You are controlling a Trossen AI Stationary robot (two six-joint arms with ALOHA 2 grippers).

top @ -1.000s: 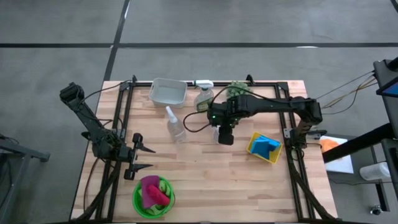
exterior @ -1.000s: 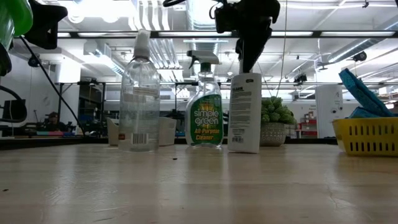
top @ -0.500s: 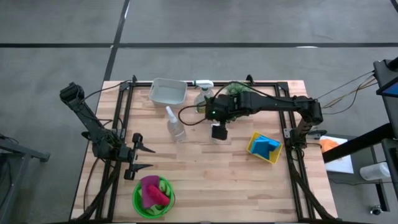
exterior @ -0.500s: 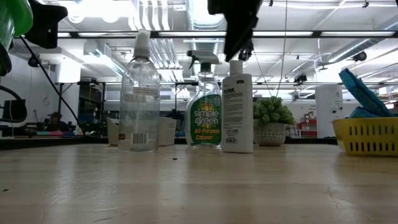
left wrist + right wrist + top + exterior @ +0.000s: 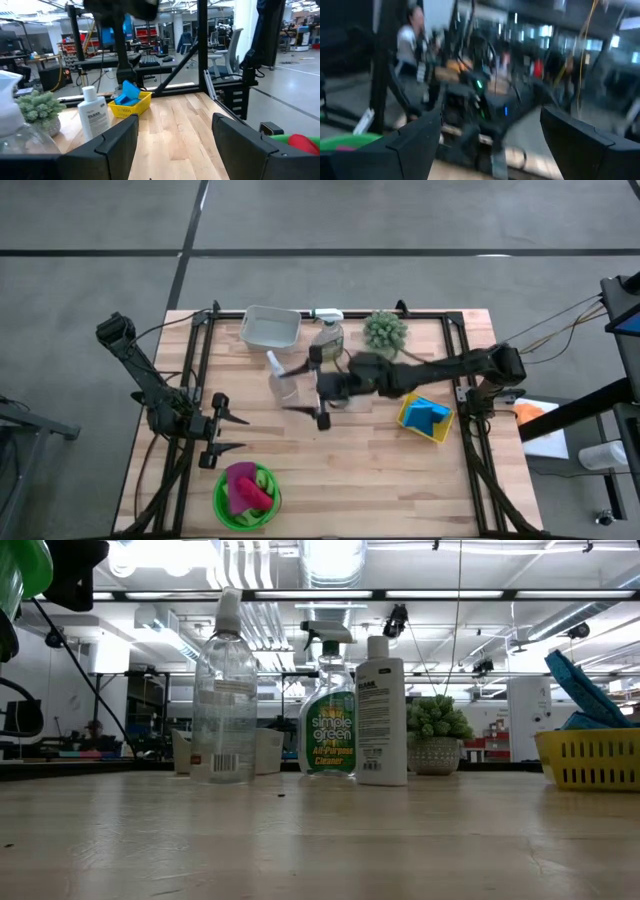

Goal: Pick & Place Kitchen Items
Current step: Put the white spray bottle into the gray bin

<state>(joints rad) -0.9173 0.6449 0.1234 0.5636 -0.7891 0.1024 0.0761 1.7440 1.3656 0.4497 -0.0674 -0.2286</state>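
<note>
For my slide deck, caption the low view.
Clear spray bottle, green cleaner bottle and white bottle standing upright on the table.

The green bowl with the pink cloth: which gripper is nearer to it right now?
Left. The left gripper hovers just beyond the green bowl, toward the table's middle. The right gripper is farther off, open, beside the clear spray bottle.

- The right gripper is smeared by motion in the high view.
- The right wrist view's background is blurred.
- The green bowl is cut off by the low view's edge.
</note>
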